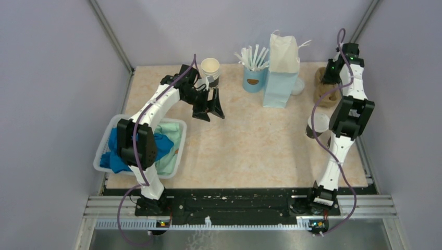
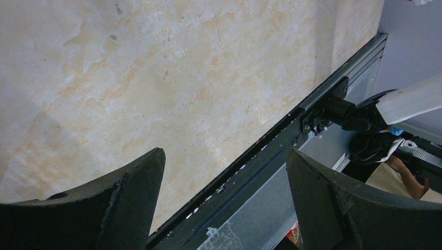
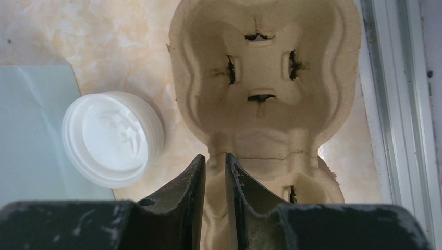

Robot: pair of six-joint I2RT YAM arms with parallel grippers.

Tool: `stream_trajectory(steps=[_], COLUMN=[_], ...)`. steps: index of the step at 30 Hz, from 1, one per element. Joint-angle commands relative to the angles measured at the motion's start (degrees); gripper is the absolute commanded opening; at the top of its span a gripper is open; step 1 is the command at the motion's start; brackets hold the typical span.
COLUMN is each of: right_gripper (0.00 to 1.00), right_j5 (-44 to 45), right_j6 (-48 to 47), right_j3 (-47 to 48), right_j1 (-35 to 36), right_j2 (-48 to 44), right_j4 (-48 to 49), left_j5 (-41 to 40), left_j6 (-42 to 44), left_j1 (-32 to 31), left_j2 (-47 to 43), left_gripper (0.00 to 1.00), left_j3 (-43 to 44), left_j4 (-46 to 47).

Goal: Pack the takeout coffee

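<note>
White tubular left arm point(image 1: 154, 107) and right arm point(image 1: 333, 161), black joint housings, purple cables point(image 1: 195, 61) alongside; scuffed matte-black wedge fingers point(image 2: 333, 208).

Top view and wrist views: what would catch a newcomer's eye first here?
The right gripper hovers over the middle ridge of a pulp carrier at the far right of the table, with a white lid beside it. Overhead, the left gripper hangs wide open by a lidless cup at the back. A basket of blue cloths sits near left.
</note>
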Motion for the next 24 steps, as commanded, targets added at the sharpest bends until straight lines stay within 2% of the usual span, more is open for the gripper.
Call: stream_trajectory(steps=[1, 12, 16, 19, 24], right_gripper=[0.20, 0.21, 0.09, 0.05, 0.06], right_j5=[3.6, 5.9, 6.4, 6.4, 4.0], right_j6=[-1.2, -1.6, -1.0, -0.5, 0.8], right_j3=[2.4, 3.1, 3.8, 4.8, 5.2], right_j1=[0.4, 1.9, 2.0, 1.9, 0.9], right_j2=[1.3, 2.7, 2.8, 1.8, -0.2], right_j4=[-0.2, -0.5, -0.7, -0.7, -0.3], left_j5=[1.1, 1.0, 0.7, 0.5, 0.8], left_j6=[0.5, 0.5, 0.7, 0.7, 0.7], left_j1=[0.2, 0.2, 0.2, 0.2, 0.2], left_j2=[0.0, 0.0, -0.3, -0.4, -0.3], left_gripper=[0.92, 0.92, 0.92, 0.92, 0.92], left_j3=[2.2, 2.1, 2.1, 2.0, 2.1], left_j4=[0.3, 0.2, 0.1, 0.1, 0.3])
